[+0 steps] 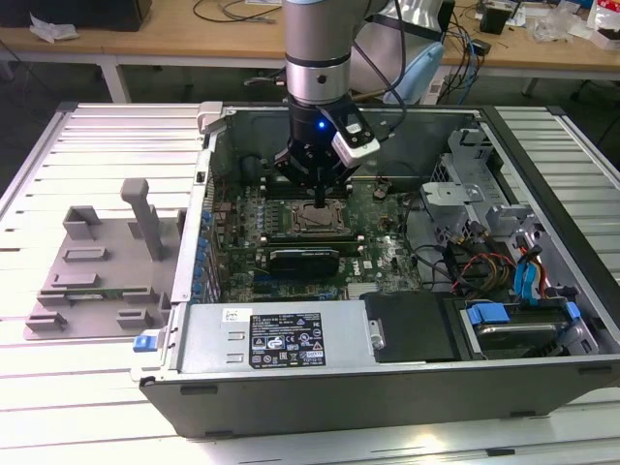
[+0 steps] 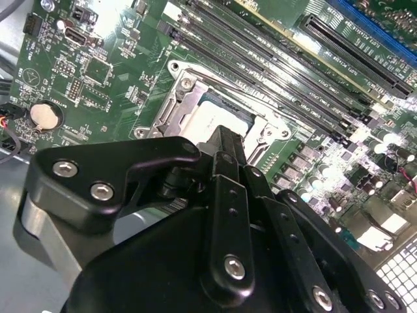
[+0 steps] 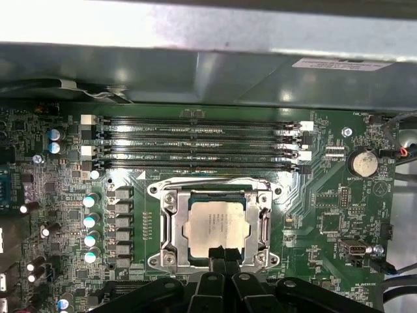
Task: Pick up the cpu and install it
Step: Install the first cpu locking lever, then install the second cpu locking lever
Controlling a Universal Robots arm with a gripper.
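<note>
Fingers pressed together, tips just over cpu seated in socket frame; memory slots beyond, nothing between.

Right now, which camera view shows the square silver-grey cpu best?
The first wrist view: the square silver-grey cpu lies in its socket frame, top almost fully visible. In the second wrist view the gripper covers part of it. The exterior view shows it small, beneath the gripper.

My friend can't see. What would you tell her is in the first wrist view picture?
A silver square cpu lies in its metal socket frame on a green circuit board. The black gripper is right at the chip's near edge. Four long black memory slots run beside the socket.
</note>
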